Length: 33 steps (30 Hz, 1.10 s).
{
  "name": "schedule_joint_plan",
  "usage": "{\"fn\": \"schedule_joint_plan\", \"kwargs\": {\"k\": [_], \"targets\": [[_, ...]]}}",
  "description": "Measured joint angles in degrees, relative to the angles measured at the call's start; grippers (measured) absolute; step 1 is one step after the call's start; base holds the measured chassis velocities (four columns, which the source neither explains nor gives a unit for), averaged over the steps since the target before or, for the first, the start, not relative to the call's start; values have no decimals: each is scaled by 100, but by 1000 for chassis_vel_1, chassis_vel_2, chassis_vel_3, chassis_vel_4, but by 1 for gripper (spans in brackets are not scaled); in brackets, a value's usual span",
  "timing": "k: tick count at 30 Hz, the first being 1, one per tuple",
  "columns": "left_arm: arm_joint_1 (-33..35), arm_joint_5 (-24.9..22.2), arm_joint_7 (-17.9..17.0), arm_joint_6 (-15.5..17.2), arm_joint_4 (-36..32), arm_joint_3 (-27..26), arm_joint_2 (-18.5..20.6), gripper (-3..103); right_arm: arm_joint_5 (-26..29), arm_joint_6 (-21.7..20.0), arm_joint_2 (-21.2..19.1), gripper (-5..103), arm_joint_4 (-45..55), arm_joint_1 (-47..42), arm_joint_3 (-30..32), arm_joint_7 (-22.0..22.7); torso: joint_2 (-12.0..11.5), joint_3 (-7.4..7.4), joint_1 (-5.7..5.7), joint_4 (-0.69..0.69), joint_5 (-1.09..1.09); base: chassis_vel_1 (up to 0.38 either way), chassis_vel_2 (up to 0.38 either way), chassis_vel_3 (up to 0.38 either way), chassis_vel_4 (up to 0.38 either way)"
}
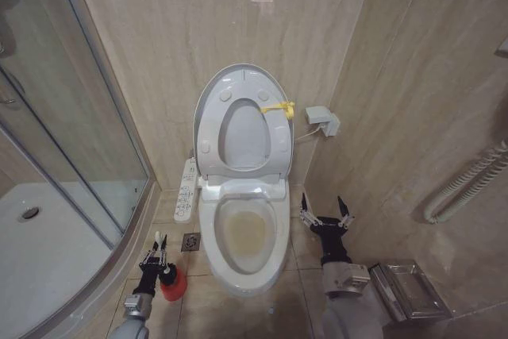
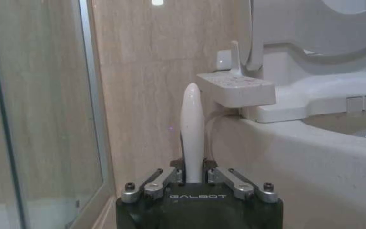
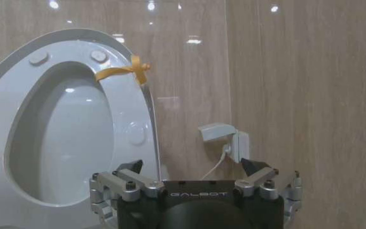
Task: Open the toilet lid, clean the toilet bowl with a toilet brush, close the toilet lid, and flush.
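Standing upright against the wall, the toilet lid (image 1: 238, 121) is raised together with the ring seat, a yellow tag (image 1: 279, 108) tied at its rim. Below it the toilet bowl (image 1: 242, 236) lies exposed, its inside stained yellowish-brown. To the bowl's left, the left end effector (image 1: 156, 253) is clenched on the toilet brush (image 2: 192, 131) handle; the red holder (image 1: 172, 283) is partly hidden behind it. The right end effector (image 1: 326, 210) hangs released, fingers spread, just right of the bowl.

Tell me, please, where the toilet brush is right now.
In the head view, the toilet brush is held left of the toilet bowl, in its red holder, with the left gripper shut on its handle.
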Motion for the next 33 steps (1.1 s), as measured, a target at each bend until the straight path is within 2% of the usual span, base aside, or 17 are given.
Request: {"fn": "schedule_joint_plan", "kwargs": {"k": [19, 21, 24, 25, 27, 33], "targets": [[-388, -105, 335, -36, 721, 147, -126, 17, 0, 0, 0, 100, 0, 0, 0, 0, 0, 0, -1, 0, 0, 0, 0, 0, 0], [-446, -115, 452, -81, 846, 148, -139, 17, 0, 0, 0, 100, 0, 0, 0, 0, 0, 0, -1, 0, 0, 0, 0, 0, 0], [-627, -271, 1026, -232, 1220, 160, -157, 17, 0, 0, 0, 100, 0, 0, 0, 0, 0, 0, -1, -1, 0, 0, 0, 0, 0], [-627, -271, 1026, -232, 1220, 160, -157, 17, 0, 0, 0, 100, 0, 0, 0, 0, 0, 0, -1, -1, 0, 0, 0, 0, 0], [-766, -313, 1375, -285, 1539, 160, -174, 17, 0, 0, 0, 100, 0, 0, 0, 0, 0, 0, -1, 0, 0, 0, 0, 0, 0], [-928, -322, 1796, -284, 2072, 126, -229, 17, 0, 0, 0, 100, 0, 0, 0, 0, 0, 0, -1, 0, 0, 0, 0, 0, 0]]}}
